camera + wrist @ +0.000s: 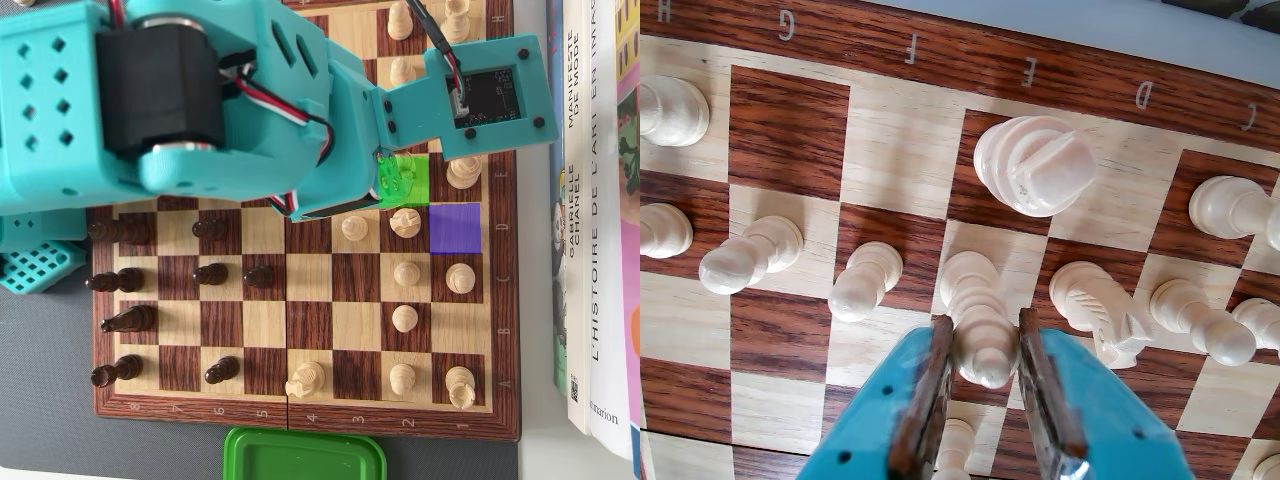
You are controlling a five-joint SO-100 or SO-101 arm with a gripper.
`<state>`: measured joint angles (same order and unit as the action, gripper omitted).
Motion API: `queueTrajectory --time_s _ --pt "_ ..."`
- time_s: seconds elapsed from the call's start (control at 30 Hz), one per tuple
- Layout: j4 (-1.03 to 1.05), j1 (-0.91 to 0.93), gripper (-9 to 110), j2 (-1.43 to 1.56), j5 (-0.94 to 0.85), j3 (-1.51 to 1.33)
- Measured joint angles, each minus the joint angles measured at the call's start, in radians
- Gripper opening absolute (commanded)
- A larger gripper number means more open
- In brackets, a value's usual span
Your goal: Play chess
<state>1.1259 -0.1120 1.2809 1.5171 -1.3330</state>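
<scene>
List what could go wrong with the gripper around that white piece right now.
The gripper brackets a tall white piece, with a knight and a pawn standing close on either side; lifting or swinging sideways could topple them. The grip sits near the piece's top, so it might tilt or slip.

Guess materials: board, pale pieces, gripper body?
Chessboard: wood or veneer by the visible grain, satin sheen. Pale piece between the fingers: probably light turned wood, lathe rings, smooth; plastic not ruled out. Gripper body: teal plastic, matte, likely 3D-printed; darker brownish pads line the fingers, material unclear.
</scene>
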Motion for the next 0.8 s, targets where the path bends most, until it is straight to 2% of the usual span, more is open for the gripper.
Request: queueTrajectory --time_s 0.37,0.8 --pt "0.0 0.0 2 0.0 0.0 0.0" --pt "0.0 0.0 9 0.0 0.0 0.0"
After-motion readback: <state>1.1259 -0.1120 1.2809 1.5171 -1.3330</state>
